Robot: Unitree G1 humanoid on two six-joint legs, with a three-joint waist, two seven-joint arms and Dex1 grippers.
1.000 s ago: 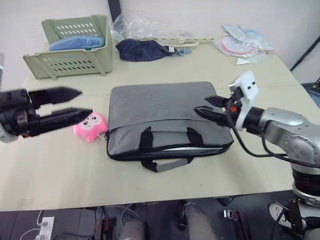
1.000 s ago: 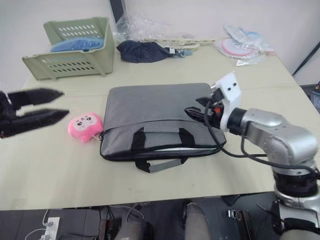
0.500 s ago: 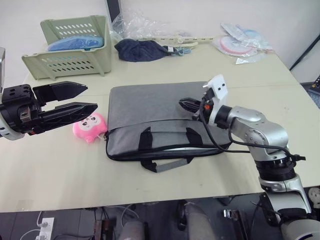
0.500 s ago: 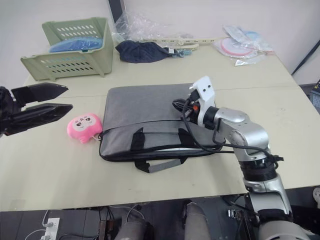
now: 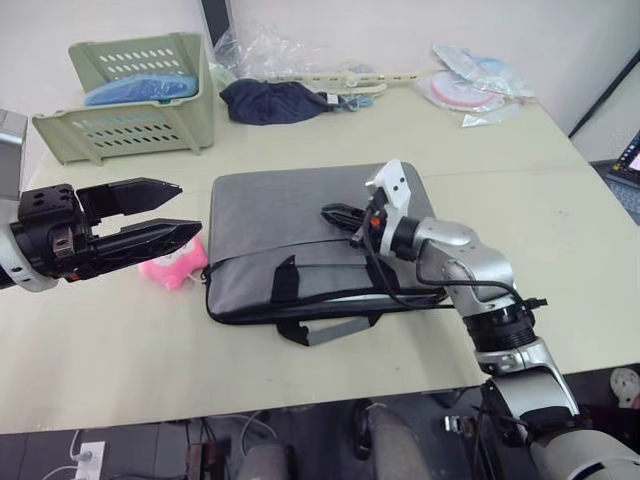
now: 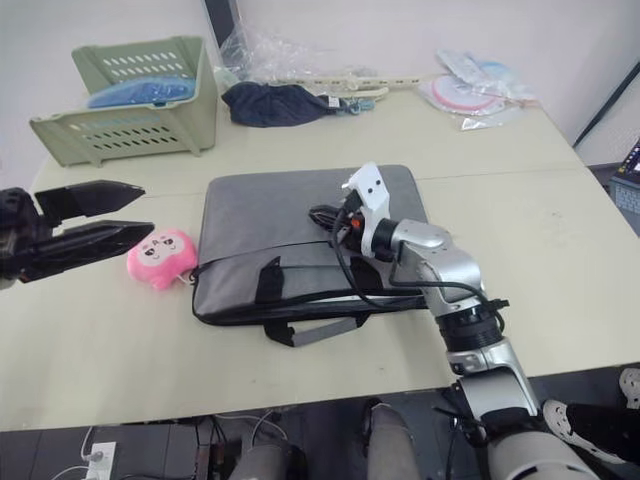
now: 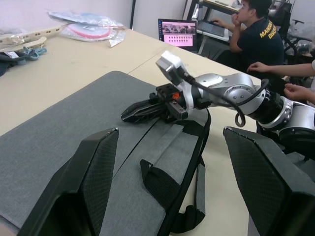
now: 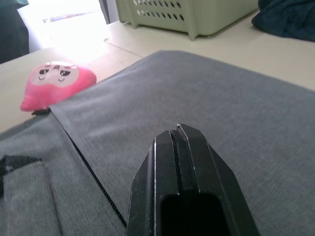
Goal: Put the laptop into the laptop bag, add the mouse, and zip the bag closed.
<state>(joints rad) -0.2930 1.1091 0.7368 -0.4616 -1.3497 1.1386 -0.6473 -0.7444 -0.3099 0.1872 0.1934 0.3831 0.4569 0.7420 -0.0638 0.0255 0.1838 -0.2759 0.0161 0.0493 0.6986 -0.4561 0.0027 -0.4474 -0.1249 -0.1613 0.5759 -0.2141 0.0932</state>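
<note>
- The laptop bag [image 5: 300, 240] is lying flat at table centre, a thin silver edge showing in its front opening, so the laptop is probably already going in; the zipper looks undone.
- The right gripper [image 5: 338, 211], fingers pressed together, is hovering over the bag's top panel.
- The left gripper [image 5: 170, 208], fingers apart, is waiting at the bag's 9 o'clock beside a pink plush toy [image 6: 158, 257].
- The green basket [image 5: 130, 95], at 11 o'clock, is holding something blue.
- The mouse is out of sight, probably already in the bag.
</note>
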